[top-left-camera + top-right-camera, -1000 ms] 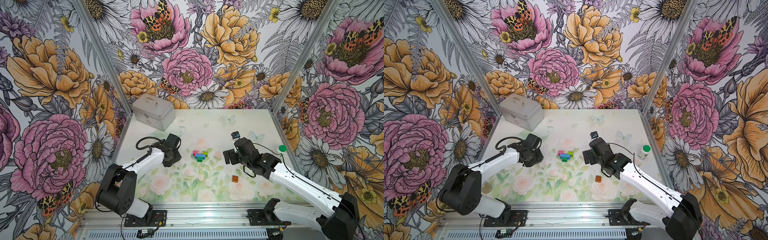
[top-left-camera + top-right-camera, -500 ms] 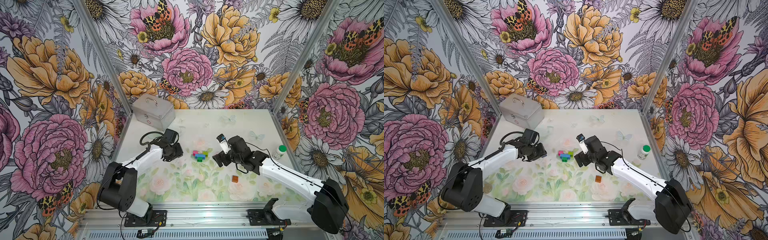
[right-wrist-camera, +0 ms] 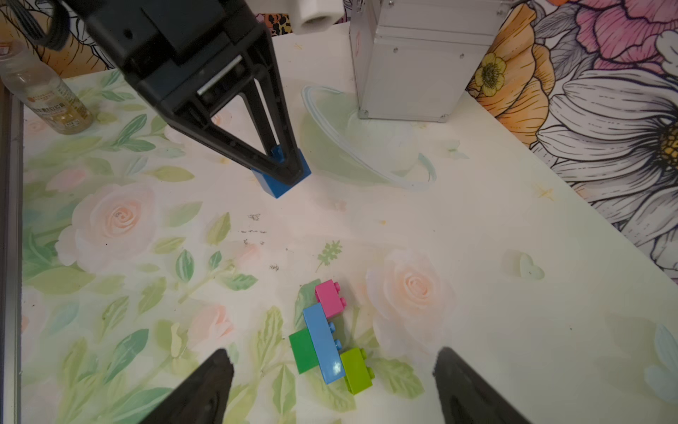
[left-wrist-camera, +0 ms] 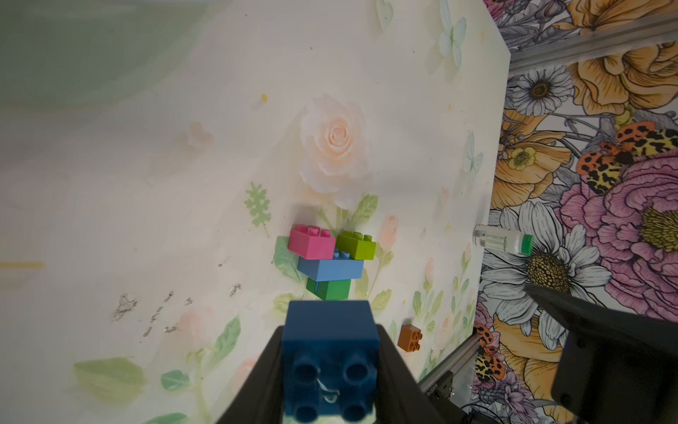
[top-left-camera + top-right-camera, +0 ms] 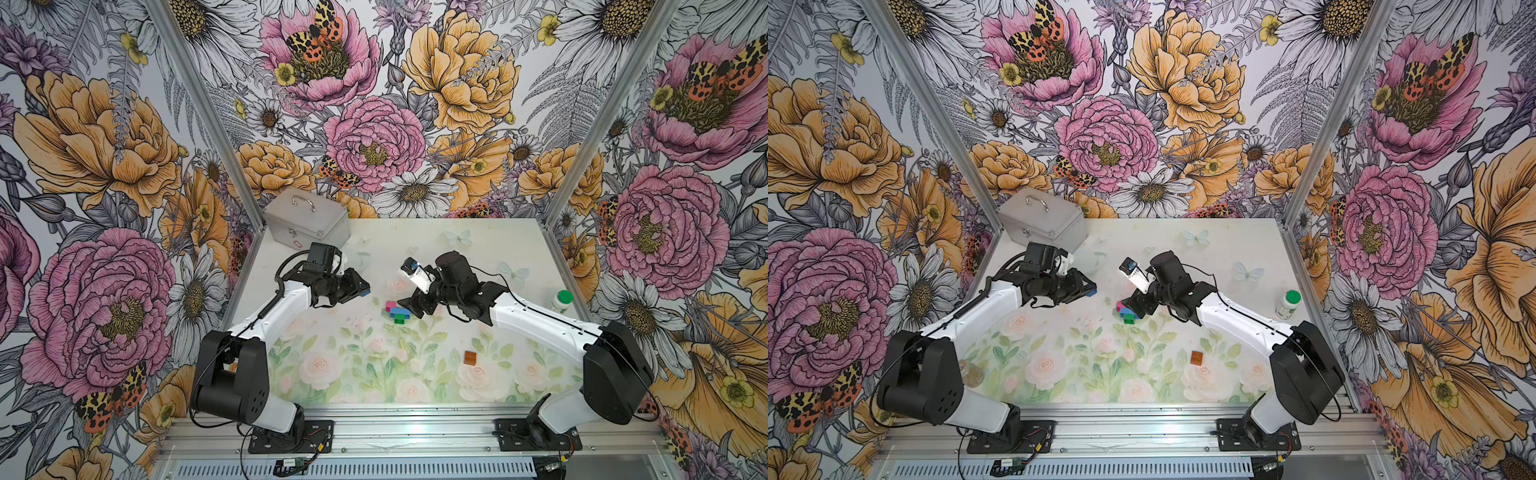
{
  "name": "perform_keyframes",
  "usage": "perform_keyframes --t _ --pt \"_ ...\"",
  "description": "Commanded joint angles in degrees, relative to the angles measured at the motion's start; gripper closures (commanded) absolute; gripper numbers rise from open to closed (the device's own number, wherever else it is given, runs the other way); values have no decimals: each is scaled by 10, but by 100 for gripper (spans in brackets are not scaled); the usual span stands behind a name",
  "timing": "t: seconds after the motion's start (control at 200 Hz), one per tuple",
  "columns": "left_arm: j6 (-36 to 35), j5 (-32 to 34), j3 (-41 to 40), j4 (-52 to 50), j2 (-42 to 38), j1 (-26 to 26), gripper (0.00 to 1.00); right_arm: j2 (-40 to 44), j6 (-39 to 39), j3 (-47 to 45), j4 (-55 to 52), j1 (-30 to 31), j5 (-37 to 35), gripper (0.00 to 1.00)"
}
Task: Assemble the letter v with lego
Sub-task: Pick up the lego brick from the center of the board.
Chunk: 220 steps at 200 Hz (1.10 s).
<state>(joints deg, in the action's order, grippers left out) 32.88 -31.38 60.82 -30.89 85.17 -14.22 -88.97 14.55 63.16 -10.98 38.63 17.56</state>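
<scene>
Two arms: both reach in toward the middle of the surface (image 5: 490, 245). A second ago the right one hung further right, away from the bricks.
Left pincer (image 5: 362, 289): clamped on a dark blue brick (image 4: 330, 345), a little left of the build. It has turned since a second ago, so the brick now faces the build.
Letter v (image 5: 397, 311): unfinished, lying flat mid-surface and unmoved. A dark green brick (image 3: 302, 350) forms the tip and a light-blue bar (image 3: 324, 345) lies across it. A pink brick (image 3: 326, 295) sits at one end of the bar and a lime brick (image 3: 356, 370) at the other. Neither arm top is on yet.
Right pincer (image 3: 332, 352): jaws wide and empty. It has swung in from the right, and in the right wrist view its fingers (image 3: 205, 389) flank the build without touching it.
Orange brick (image 5: 470, 357): loose and alone toward the front right, well apart from the build.
Bottle (image 5: 561, 300): white with a green cap, at the right edge, not involved.
Meaning: the right side looks set to take the dark blue brick from the left. After that the orange brick would still need fetching, so the task seems a little past halfway.
</scene>
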Motion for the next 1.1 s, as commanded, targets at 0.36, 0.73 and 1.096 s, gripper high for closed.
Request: perform_keyframes --t 0.36,0.73,1.096 --pt "-72 -196 70 17 28 -55 64 -22 151 54 15 -48 204 21" --pt "-66 -199 97 18 50 -71 64 -13 151 46 15 -43 222 48" --pt "-58 -187 94 18 45 -70 48 -31 95 61 15 -42 179 79"
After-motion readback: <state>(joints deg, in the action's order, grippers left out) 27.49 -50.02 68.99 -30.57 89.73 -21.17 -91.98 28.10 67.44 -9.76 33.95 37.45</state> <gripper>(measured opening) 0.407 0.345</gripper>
